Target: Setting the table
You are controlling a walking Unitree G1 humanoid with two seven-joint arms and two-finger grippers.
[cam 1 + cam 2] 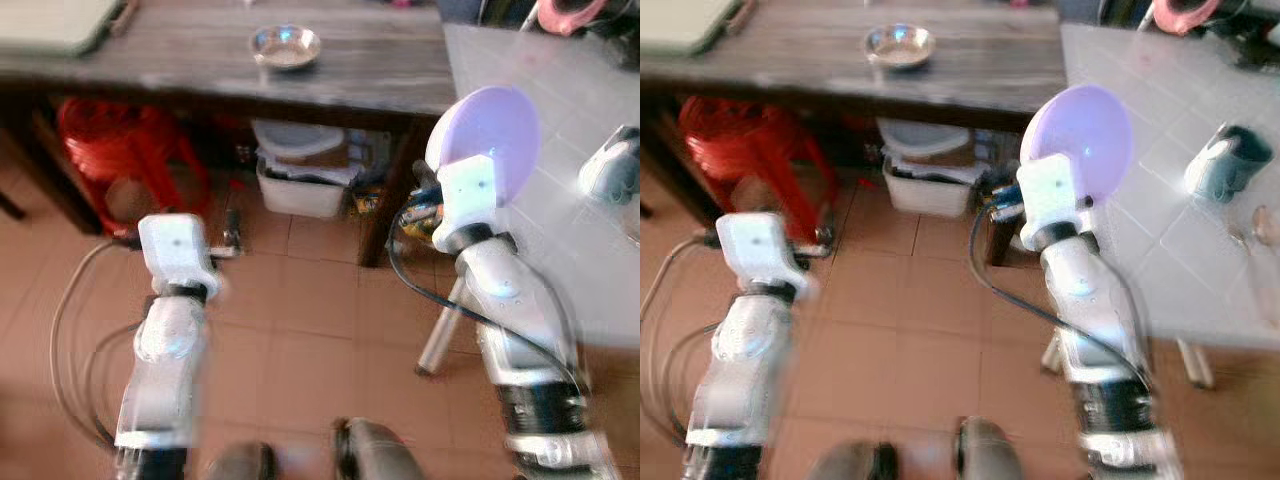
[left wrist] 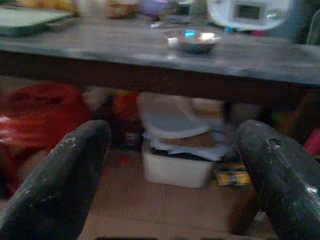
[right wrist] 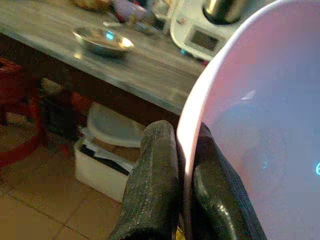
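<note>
While the right gripper [image 3: 182,165] pinches a lavender plate [image 1: 495,140] upright by its rim, near the bench [image 1: 380,70].
Left gripper [image 2: 172,165] hangs spread and empty; a steel bowl [image 1: 286,46] sits on the bench.

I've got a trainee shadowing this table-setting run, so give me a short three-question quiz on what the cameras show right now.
1. True or false: the right gripper is shut on the rim of a lilac plate.
2. Which is right about the left gripper? A) it holds a spoon B) it is open and holds nothing C) it rests on the table
3. Fill in: on the dark wooden table sits a small metal ____.

Key: 1 true. 2 B. 3 bowl.
</note>
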